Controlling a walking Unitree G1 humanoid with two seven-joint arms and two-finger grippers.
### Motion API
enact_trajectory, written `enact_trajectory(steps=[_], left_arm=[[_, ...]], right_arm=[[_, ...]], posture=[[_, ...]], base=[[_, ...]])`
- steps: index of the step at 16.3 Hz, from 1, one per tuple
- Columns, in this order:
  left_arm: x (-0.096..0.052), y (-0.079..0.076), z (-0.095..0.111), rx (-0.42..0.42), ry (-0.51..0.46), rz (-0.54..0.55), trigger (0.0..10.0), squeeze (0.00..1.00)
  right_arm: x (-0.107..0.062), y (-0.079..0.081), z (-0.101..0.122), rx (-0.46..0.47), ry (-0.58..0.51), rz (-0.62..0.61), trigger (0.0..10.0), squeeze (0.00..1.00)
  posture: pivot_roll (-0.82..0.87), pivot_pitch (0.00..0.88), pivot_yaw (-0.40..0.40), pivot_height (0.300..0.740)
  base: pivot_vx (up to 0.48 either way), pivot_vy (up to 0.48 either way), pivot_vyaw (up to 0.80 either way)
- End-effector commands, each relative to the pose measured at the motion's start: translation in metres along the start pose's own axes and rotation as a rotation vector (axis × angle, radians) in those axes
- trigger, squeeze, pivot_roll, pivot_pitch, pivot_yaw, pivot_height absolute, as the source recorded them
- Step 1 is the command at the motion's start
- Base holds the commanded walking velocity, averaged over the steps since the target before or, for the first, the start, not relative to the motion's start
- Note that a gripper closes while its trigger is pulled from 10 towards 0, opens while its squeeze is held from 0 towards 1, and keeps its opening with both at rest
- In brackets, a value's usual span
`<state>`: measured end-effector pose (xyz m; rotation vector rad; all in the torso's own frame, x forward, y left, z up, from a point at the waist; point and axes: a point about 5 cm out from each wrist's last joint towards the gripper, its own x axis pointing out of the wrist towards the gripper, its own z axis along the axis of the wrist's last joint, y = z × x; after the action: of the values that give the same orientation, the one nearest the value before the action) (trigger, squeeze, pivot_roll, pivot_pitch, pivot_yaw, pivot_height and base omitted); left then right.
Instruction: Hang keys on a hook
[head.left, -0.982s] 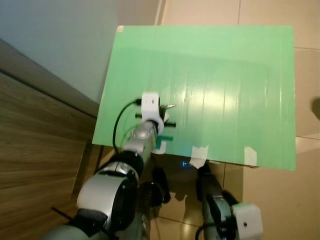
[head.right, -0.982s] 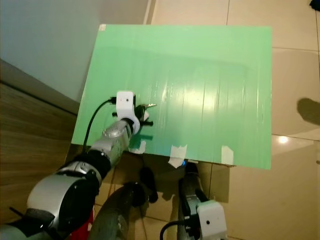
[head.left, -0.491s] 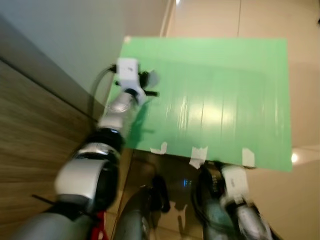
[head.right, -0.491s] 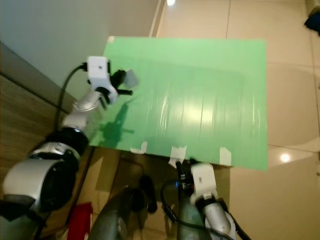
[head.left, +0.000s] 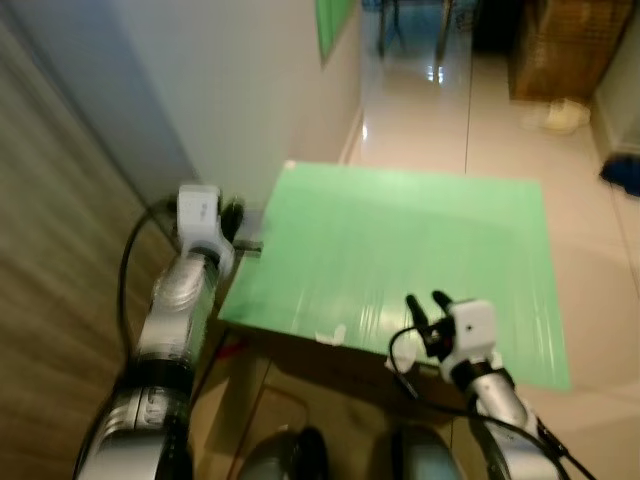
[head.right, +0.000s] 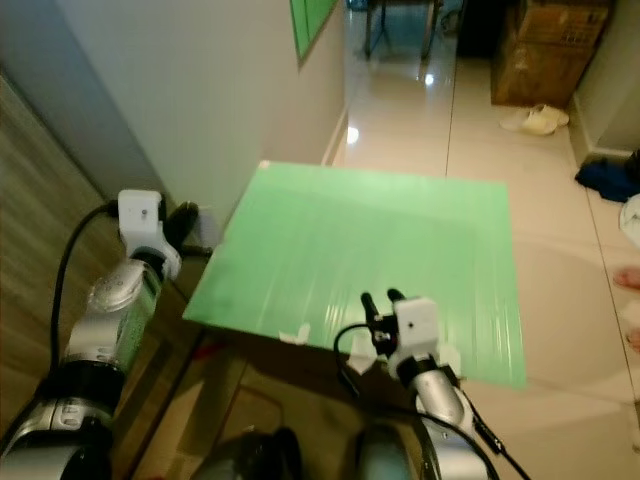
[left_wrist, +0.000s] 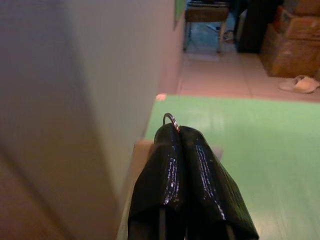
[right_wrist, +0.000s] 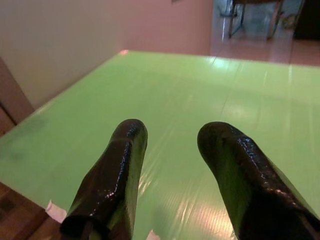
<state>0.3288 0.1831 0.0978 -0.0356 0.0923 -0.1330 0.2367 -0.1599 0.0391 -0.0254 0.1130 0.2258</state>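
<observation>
Left gripper (left_wrist: 179, 131) is reaching out past the left edge of the green table (head.left: 420, 250), right next to the pale wall (head.left: 250, 90), with its two black fingers (left_wrist: 165, 170) pressing tight together. A thin metal key ring (left_wrist: 171, 119) is sticking out from between the fingertips, so the left gripper is pinching the ring; the keys themselves are hiding behind the fingers, can't make them out. In the head views the left arm (head.left: 180, 300) is stretching forward along the wood-grain panel (head.left: 60, 300) on the robot's left, white wrist camera block (head.left: 198, 208) sitting on top, black cable looping off it. Right gripper (right_wrist: 172, 145) is hovering low over the near edge of the green table, fingers spreading wide apart and gripping nothing, green surface showing through the gap. In the head view it is sitting near the table's front right part (head.left: 428, 303), white camera block just behind it. Bits of pale tape (head.left: 330, 335) are sticking along the table's near edge. Beyond the table a glossy tiled floor (head.left: 440, 110) is running down a hallway toward chair legs (head.right: 400, 30), cardboard boxes (head.right: 545, 50) and a pair of light slippers (head.right: 540, 120). A green sheet (head.right: 310, 20) is hanging on the wall farther down. No hook readable at this blur.
</observation>
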Motion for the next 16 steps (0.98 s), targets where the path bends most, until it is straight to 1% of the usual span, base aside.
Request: enact_trajectory(steps=[1,2,3,4,5,6,7,8,9,10,11,12,14,16], left_arm=[[-0.013,0.003,-0.002,0.046,-0.014,0.009,0.0,0.0],[-0.023,0.004,-0.009,0.04,-0.009,0.012,0.0,0.0],[-0.044,0.007,-0.026,0.037,0.015,0.017,0.0,0.0],[-0.06,0.008,-0.037,0.04,0.03,0.021,0.0,0.0],[-0.076,0.011,-0.045,0.067,0.04,0.032,0.0,0.0],[-0.097,0.011,-0.05,0.049,0.044,0.03,0.0,0.0],[-0.106,0.01,-0.051,0.032,0.046,0.03,0.0,0.0],[-0.117,0.005,-0.053,0.024,0.06,0.012,0.0,0.0],[-0.119,-0.001,-0.054,0.001,0.069,-0.003,0.0,0.0],[-0.117,-0.011,-0.052,0.02,0.062,-0.037,0.0,0.0],[-0.112,-0.02,-0.048,0.03,0.053,-0.071,0.0,0.0],[-0.107,-0.025,-0.046,0.013,0.05,-0.099,0.0,0.0],[-0.1,-0.03,-0.041,0.009,0.048,-0.135,0.0,0.0],[-0.096,-0.029,-0.04,0.012,0.051,-0.141,0.0,0.0]], right_arm=[[0.003,-0.001,0.004,0.035,-0.016,-0.009,10.0,0.0],[0.005,-0.002,0.007,0.045,-0.03,-0.017,10.0,0.0],[0.008,-0.006,0.015,0.048,-0.058,-0.027,10.0,0.0],[0.007,-0.008,0.019,0.043,-0.073,-0.029,10.0,0.0],[0.002,-0.011,0.023,0.039,-0.09,-0.041,10.0,0.0],[-0.011,-0.008,0.028,0.024,-0.097,-0.03,10.0,0.0],[-0.017,-0.006,0.029,0.017,-0.098,-0.021,10.0,0.0],[-0.028,-0.001,0.029,0.016,-0.085,0.001,10.0,0.0],[-0.031,0.003,0.027,0.025,-0.072,0.015,10.0,0.0],[-0.031,0.006,0.027,0.006,-0.073,0.037,10.0,0.0],[-0.03,0.006,0.027,0.004,-0.073,0.038,10.0,0.0],[-0.026,0.003,0.025,0.004,-0.068,0.026,10.0,0.0],[-0.019,-0.002,0.022,0.004,-0.05,0.013,10.0,0.0],[-0.014,-0.005,0.02,0.007,-0.043,-0.001,10.0,0.0]], posture=[[-0.18,0.0,0.117,0.727],[-0.18,0.0,0.114,0.727],[-0.18,0.0,0.112,0.727],[-0.18,0.0,0.107,0.727],[-0.19,0.0,0.104,0.727],[-0.19,0.0,0.097,0.727],[-0.19,0.0,0.096,0.727],[-0.19,0.0,0.093,0.727],[-0.19,0.0,0.093,0.727],[-0.19,0.0,0.093,0.727],[-0.2,0.0,0.094,0.727],[-0.2,0.0,0.095,0.727],[-0.2,0.0,0.1,0.727],[-0.2,0.0,0.107,0.727]], base=[[0.0,0.0,0.0],[0.0,0.0,0.0],[0.0,0.0,0.0],[0.0,0.0,0.0],[0.0,0.0,0.0],[0.0,0.0,0.0],[0.0,0.0,0.0],[0.0,0.0,0.0],[0.0,0.0,0.0],[0.0,0.0,0.0],[0.0,0.0,0.0],[0.0,0.0,0.0],[0.0,0.0,0.0],[0.0,0.0,0.0]])
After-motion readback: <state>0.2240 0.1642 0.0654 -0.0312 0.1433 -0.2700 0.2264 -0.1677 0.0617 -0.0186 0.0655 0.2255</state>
